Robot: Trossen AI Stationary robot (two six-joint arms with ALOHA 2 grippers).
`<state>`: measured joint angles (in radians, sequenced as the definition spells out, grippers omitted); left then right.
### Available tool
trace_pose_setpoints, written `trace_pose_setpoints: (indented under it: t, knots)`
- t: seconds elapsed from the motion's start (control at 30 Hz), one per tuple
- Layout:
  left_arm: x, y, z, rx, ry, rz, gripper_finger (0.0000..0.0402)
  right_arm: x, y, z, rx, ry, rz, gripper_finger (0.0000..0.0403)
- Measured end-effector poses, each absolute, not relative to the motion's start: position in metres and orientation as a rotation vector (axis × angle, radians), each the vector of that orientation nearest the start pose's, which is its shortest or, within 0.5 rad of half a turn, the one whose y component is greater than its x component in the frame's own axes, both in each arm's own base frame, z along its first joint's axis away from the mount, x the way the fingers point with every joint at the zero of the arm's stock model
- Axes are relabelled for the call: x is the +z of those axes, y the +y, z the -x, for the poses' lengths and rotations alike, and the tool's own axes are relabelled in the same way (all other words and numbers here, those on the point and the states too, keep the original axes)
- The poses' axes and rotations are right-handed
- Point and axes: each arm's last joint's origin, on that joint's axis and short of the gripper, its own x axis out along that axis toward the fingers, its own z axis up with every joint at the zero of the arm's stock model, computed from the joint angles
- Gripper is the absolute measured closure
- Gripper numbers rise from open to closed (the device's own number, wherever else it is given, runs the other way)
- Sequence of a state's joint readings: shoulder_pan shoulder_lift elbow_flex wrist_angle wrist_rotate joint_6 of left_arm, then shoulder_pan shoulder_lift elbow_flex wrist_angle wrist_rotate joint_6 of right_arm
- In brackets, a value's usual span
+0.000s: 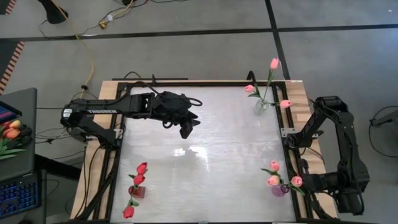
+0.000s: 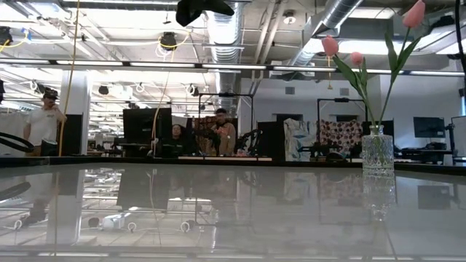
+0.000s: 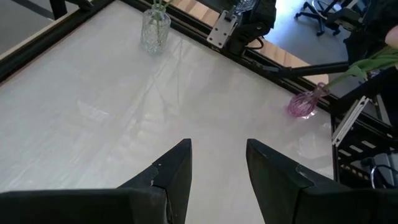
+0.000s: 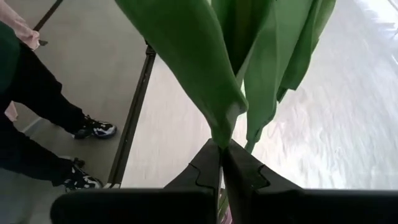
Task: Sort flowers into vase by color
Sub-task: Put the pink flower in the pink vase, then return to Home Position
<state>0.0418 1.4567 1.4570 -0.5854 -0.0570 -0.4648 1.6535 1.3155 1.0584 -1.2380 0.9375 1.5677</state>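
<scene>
An open-plan robotics lab or workshop: exposed ceiling ducts (image 2: pixel 331 22) and strip lights overhead, monitors (image 2: pixel 142 127) on desks, seated people (image 2: pixel 222 131) working behind the pale worktop (image 2: pixel 233 211).

Both arms black, blocky links with rounded joints. Left arm (image 1: pixel 106 112) carries small white lettering along its upper link; dark cables trail from its base. Left gripper (image 3: pixel 217 165): two matte black wedge fingers, stepped inner faces. Right gripper (image 4: pixel 222 163): same black fingers, notched inner edges
</scene>
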Motion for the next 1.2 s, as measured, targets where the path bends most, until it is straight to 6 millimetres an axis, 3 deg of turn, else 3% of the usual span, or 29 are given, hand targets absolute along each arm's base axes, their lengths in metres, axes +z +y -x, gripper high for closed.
trace_pose_setpoints:
  t: [0.53,0.87,1.2]
  knots:
    - [0.372,0.015,-0.315,0.223,0.554,0.453,0.0262,0.269,0.212,-0.009,0.080,0.757,-0.055,0.0346]
    - [0.372,0.015,-0.315,0.223,0.555,0.453,0.0262,0.274,0.208,-0.009,0.091,0.761,-0.079,0.0269]
    - [0.372,0.015,-0.315,0.223,0.555,0.453,0.0262,0.291,0.199,-0.009,0.160,0.797,-0.220,0.0189]
